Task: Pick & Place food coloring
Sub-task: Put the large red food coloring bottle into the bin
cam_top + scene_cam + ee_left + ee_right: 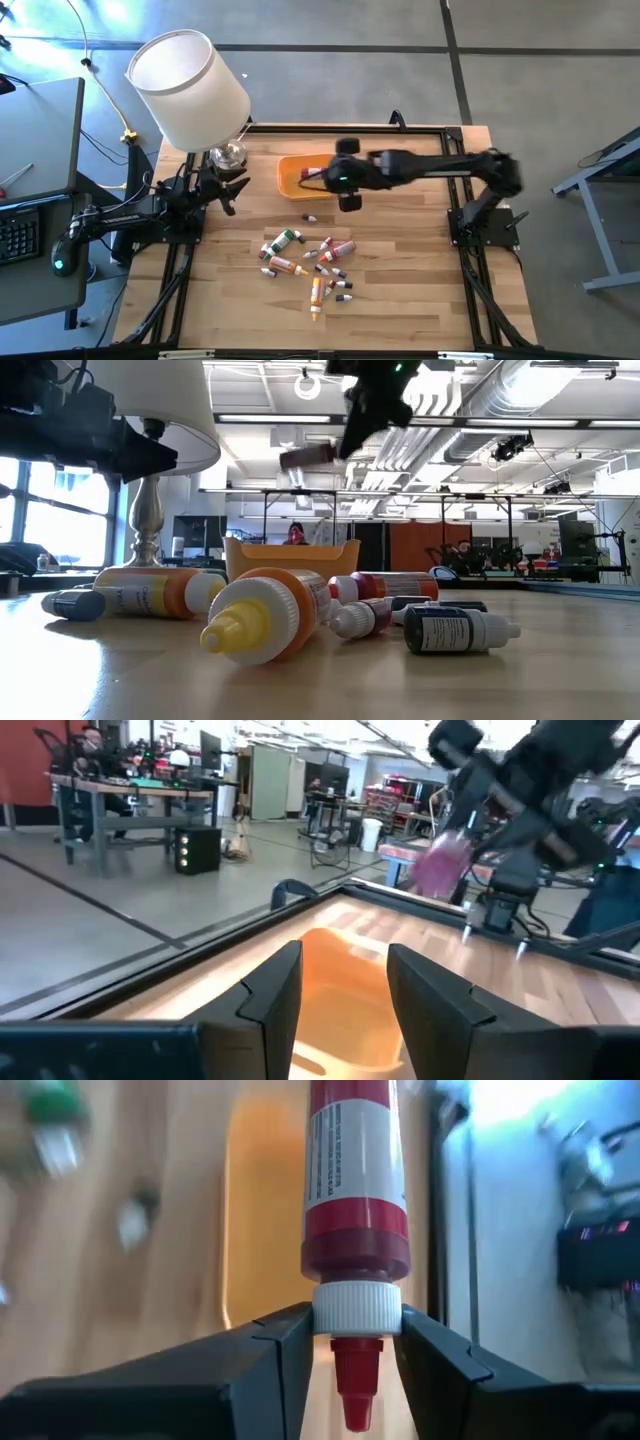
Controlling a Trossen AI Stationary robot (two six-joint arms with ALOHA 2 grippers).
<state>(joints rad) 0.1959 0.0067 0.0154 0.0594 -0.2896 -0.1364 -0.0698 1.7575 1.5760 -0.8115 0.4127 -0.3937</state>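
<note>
— Big workshop room all around, with long lights up high and a wooden surface (pixel 400 300) in the middle. See the orange tray (pixel 292 176) near the back of it?

— Yes. What is the right pincer (pixel 355 1342) doing above it?

— It is squeezed shut on a red bottle (pixel 355 1190) of food coloring. It pinches the white collar just under the red tip, so the bottle cannot slip out. The bottle sticks out sideways over the tray, well up off the wood.

— Why hold it there?

— I think it wants to drop it in the tray. It looks lined up for that, so letting go may be next.

— And the other bottles (pixel 305 262)?

— They lie in a messy heap near the middle of the surface, on their sides, apart from the tray. Lots left to move, so the job looks far from done.

— What about the left pincer (pixel 343 990)?

— It waits by the lamp (pixel 190 85) at the left edge, pointing toward the tray. Its fingers stand a little apart with nothing between them.
</note>
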